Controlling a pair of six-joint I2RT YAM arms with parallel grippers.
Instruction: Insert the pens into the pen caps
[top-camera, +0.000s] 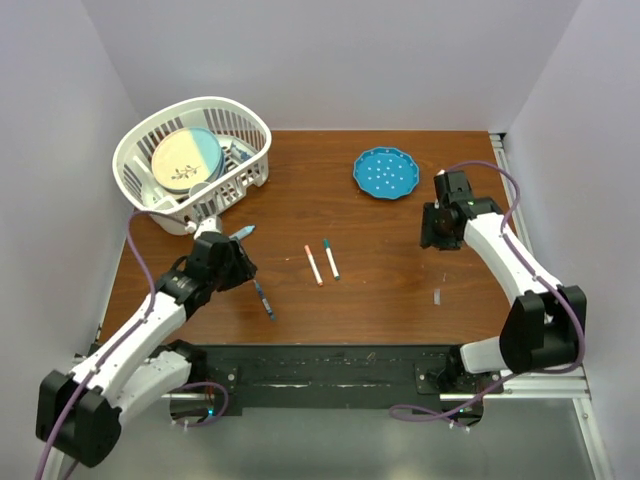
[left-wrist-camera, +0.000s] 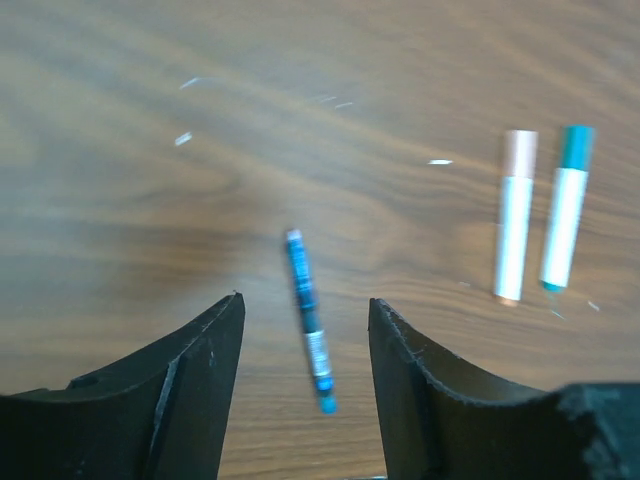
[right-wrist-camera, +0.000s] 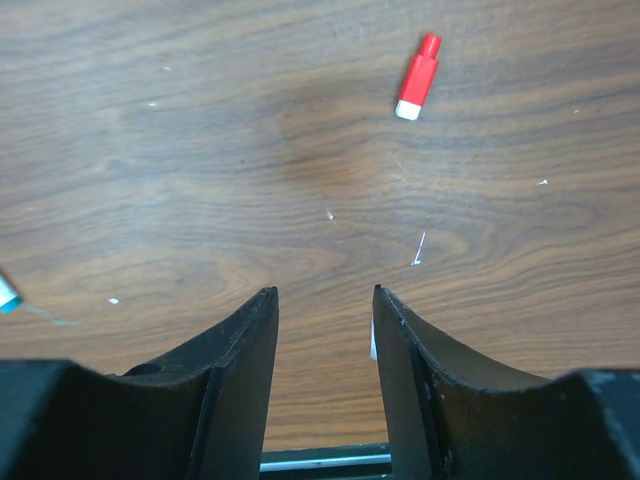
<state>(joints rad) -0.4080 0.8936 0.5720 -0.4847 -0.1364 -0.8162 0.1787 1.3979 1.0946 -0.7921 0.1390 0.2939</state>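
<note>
A dark blue pen (left-wrist-camera: 308, 320) lies on the wooden table, and my left gripper (left-wrist-camera: 305, 300) hangs over it, open, with a finger on each side and neither touching. In the top view this pen (top-camera: 264, 298) lies just right of the left gripper (top-camera: 243, 268). Two white pens lie side by side at mid-table, one with a salmon end (top-camera: 313, 264) and one with a teal end (top-camera: 330, 258). A short light blue piece (top-camera: 243, 232) lies beyond the left gripper. My right gripper (right-wrist-camera: 322, 292) is open over bare wood, and a red pen cap (right-wrist-camera: 418, 77) lies ahead of it.
A white basket (top-camera: 255, 120) holding a plate stands at the back left. A blue dotted dish (top-camera: 386, 172) sits at the back right, near the right gripper (top-camera: 438, 238). A tiny pale piece (top-camera: 437, 296) lies near the front right.
</note>
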